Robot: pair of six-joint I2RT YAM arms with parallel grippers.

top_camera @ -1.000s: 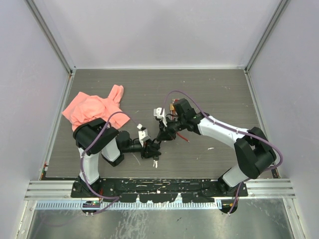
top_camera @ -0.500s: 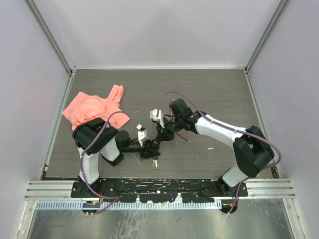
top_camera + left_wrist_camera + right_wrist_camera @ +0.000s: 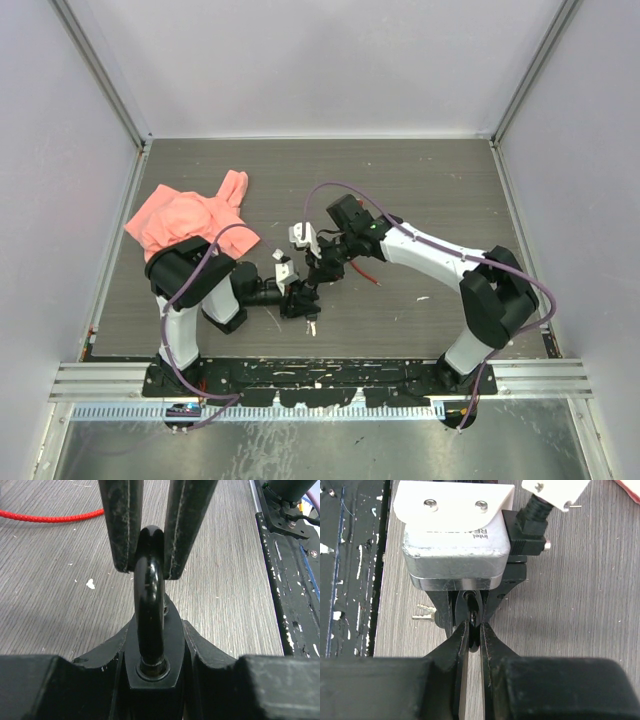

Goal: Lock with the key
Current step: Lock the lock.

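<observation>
Padlock (image 3: 150, 685) looks rigid, heavy, slick; left gripper (image 3: 152, 647) clamps its body, right gripper (image 3: 148, 555) pinches the shackle (image 3: 149, 595) just ahead, best hold

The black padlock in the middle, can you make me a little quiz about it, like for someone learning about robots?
1. True or false: the right gripper is pinching the curved shackle of the black metal padlock.
2. Where are the small silver keys? A: in the padlock's keyhole. B: lying on the grey wooden table. C: in the right gripper.
3. What is holding the padlock's body?
Key: 1 true. 2 A. 3 the left gripper, with a finger on each side of the body.
</observation>
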